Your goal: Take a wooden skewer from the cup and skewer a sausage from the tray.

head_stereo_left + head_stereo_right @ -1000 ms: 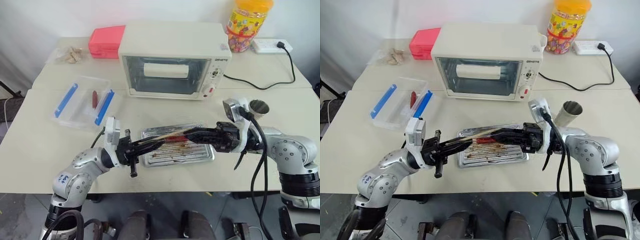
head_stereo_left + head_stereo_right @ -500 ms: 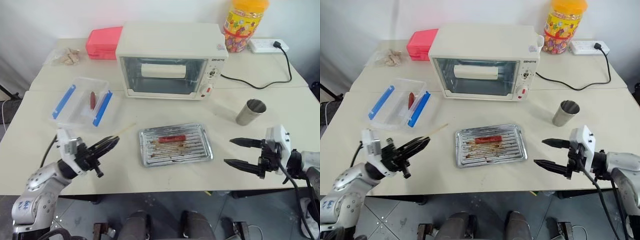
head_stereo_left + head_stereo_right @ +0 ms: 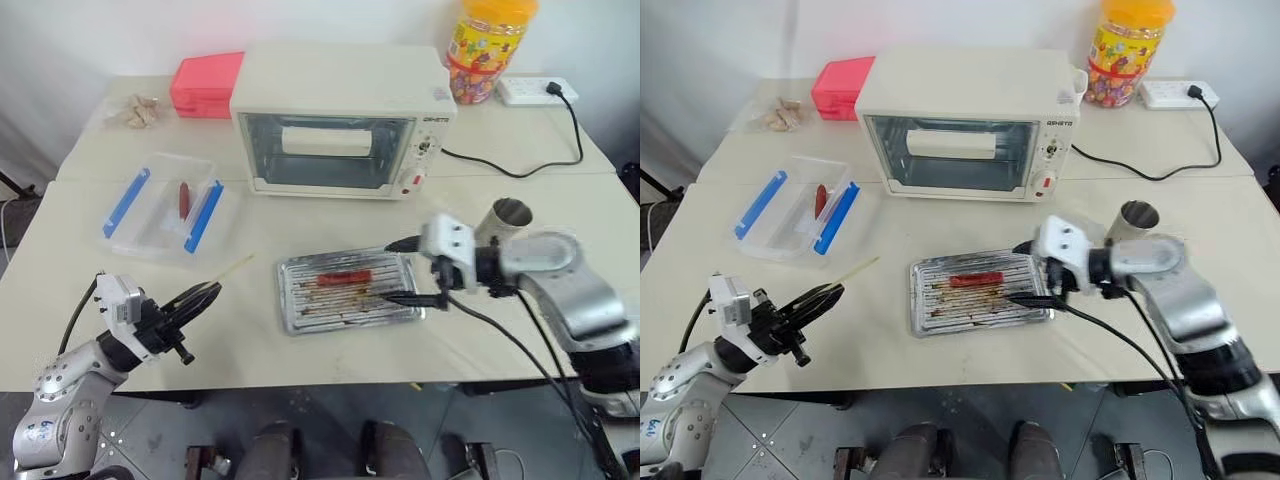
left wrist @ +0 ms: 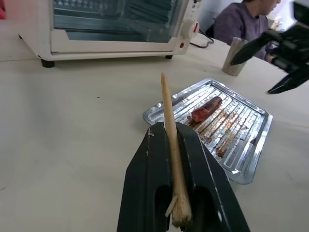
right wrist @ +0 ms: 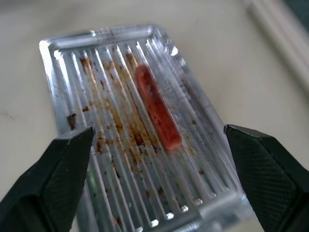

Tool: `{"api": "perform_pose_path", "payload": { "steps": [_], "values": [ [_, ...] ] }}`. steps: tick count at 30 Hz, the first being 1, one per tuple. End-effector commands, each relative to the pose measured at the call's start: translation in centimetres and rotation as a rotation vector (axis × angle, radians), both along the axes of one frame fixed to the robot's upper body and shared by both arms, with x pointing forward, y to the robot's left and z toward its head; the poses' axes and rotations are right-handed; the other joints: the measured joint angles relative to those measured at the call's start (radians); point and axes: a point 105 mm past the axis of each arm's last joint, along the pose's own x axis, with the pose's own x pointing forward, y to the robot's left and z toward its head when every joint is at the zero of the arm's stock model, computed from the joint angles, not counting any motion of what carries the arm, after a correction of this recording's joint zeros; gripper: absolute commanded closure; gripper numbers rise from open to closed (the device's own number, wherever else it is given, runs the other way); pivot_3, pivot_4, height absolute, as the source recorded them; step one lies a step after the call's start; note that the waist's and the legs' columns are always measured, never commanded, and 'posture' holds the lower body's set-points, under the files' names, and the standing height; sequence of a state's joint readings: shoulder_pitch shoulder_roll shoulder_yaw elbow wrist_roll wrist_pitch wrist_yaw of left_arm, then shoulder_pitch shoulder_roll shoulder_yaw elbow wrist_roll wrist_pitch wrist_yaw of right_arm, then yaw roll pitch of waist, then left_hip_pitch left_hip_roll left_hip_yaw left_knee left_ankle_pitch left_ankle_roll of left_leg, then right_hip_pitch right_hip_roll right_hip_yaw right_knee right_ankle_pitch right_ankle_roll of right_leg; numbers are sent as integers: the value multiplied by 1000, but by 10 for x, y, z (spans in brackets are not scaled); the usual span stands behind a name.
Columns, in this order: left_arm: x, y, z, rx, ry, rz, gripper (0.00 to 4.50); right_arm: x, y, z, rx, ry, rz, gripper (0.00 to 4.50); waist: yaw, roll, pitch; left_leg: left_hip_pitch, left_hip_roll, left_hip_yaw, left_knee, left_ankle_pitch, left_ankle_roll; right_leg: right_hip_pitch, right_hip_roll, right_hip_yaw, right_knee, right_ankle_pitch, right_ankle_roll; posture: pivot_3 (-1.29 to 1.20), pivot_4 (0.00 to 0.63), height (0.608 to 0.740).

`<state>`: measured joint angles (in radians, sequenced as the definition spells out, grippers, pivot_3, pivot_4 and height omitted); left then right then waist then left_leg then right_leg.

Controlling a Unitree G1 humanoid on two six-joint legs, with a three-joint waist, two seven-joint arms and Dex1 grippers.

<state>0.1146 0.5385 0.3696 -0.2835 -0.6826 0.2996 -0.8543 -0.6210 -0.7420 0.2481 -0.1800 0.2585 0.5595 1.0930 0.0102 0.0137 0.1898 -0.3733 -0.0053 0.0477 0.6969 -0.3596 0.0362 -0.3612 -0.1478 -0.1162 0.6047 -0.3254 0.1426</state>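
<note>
Left tool (image 3: 205, 296) pinching wooden skewer (image 4: 170, 140), stick lying between closed fingers, tip aimed toward tray (image 3: 300, 318), off to tray's left over bare table (image 3: 260, 225). Right tool (image 3: 403, 270) spread wide above tray's right end, holding nothing. Sausage (image 5: 157, 108) flat on ridged tray bottom, untouched. Cup (image 3: 507, 220) upright, right of tray, just behind right arm.

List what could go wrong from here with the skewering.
The sausage lies loose in the tray; the open right tool hovers over the tray's right end and may nudge it or shift the tray. The left tool pinches the wooden skewer only near its base, off to the tray's left, so the long tip could wobble or miss.
</note>
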Motion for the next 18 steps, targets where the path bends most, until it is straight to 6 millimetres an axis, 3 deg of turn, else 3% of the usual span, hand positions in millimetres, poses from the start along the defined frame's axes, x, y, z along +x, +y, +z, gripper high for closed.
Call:
{"api": "perform_pose_path", "payload": {
  "steps": [1,3,6,15,18],
  "values": [
    [-1,-7,8,14,-29,-41,4500,5,20,-3,-41,27,20,47,1,0,0,0,0,-1,0,0,0,0,0,-1,0,0,0,0,150,740],
    [0,-10,8,13,-28,-48,4500,11,27,-7,-63,37,27,47,0,0,0,0,0,-1,0,0,0,0,0,-1,1,0,0,0,150,740],
    [-1,-13,7,14,-29,-56,4500,18,34,-13,-87,38,38,670,1,0,0,0,-1,-1,0,0,0,0,0,-1,1,0,0,0,150,740],
    [0,-15,9,2,-43,-39,4500,26,50,-26,-133,10,86,3761,-17,0,0,0,0,-1,0,0,0,-1,0,-3,3,0,0,0,150,740],
    [0,-15,10,2,-49,-37,4500,27,50,-26,-131,5,96,3761,-18,0,0,0,0,-1,0,0,0,-1,0,-3,4,0,0,0,150,740]
  ]
}}
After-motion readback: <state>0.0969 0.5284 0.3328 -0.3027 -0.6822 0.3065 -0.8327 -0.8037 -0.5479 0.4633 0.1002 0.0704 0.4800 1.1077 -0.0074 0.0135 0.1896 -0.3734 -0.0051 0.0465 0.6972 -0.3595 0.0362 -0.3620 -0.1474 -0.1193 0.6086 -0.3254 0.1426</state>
